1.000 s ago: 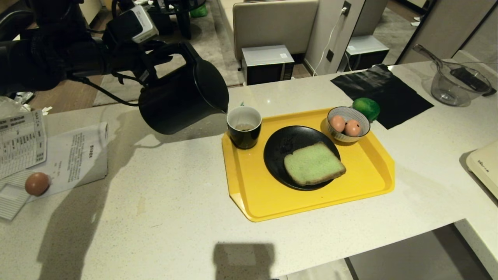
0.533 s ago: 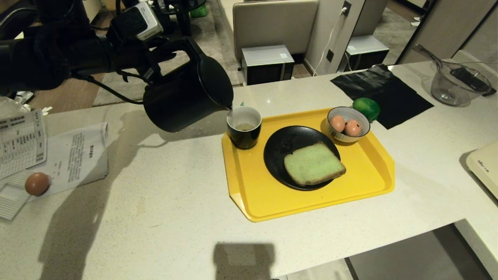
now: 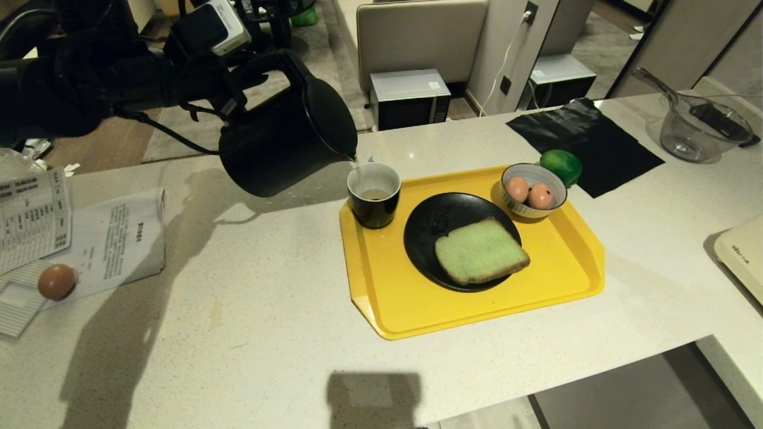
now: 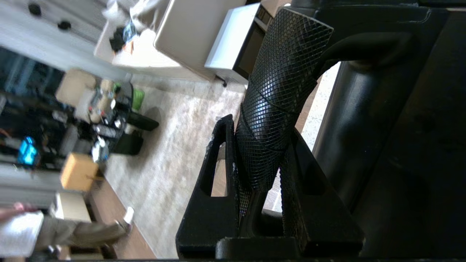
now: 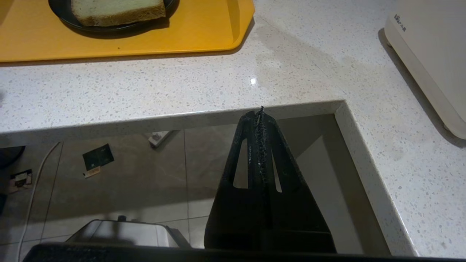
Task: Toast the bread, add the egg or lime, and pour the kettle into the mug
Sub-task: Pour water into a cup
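Kettle (image 3: 286, 146), clamped by left end effector (image 4: 260, 145), is tipped over mug (image 3: 374, 193).

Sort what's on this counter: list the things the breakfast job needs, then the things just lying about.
Job:
kettle, tilted over the mug, held by left gripper
mug
bread on black plate
lime
bowl of eggs
yellow tray

Lying about:
papers
loose egg
black cloth
clear jug

The printed sheets (image 3: 89, 238) on the counter (image 3: 268, 333) and the cream appliance's small logo (image 5: 399, 22) carry text too small to read.
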Robot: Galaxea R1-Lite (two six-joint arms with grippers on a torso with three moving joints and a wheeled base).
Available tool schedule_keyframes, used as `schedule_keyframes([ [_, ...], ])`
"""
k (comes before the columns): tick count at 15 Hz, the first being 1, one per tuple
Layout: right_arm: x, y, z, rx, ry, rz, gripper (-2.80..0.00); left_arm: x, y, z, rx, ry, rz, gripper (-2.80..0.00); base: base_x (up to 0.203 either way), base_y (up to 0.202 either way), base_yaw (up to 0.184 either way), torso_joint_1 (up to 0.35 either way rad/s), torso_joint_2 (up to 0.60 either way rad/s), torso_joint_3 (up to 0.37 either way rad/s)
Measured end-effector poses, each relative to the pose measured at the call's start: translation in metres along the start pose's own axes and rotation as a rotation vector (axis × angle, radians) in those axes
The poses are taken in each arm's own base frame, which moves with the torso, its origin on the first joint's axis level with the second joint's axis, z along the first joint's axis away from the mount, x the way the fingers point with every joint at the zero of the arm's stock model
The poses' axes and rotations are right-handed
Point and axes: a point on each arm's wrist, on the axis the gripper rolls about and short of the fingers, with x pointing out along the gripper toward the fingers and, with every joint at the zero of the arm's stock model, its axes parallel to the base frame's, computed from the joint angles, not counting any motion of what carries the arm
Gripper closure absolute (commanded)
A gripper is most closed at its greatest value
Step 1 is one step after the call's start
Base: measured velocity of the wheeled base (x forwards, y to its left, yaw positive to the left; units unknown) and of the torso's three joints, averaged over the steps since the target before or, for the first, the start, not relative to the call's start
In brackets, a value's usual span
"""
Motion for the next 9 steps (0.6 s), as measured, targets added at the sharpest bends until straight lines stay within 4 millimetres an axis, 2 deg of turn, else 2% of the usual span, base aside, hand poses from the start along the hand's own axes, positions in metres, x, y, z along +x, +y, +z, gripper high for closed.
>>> schedule_keyframes([
  [2, 0.0, 0.0, 0.0, 0.0, 0.0, 0.0, 0.0, 0.002, -0.001, 0.007, -0.078, -0.012, 0.03, 0.0, 0.0, 0.0, 0.0, 0.0, 0.0, 0.0],
  [6, 0.0, 0.0, 0.0, 0.0, 0.0, 0.0, 0.0, 0.013, -0.009, 0.038, -0.29, -0.098, 0.128, 0.0, 0.0, 0.0, 0.0, 0.0, 0.0, 0.0],
  [9, 0.0, 0.0, 0.0, 0.0, 0.0, -0.001, 0.0, 0.012, -0.008, 0.043, -0.33, -0.112, 0.137, 0.0, 0.0, 0.0, 0.0, 0.0, 0.0, 0.0],
])
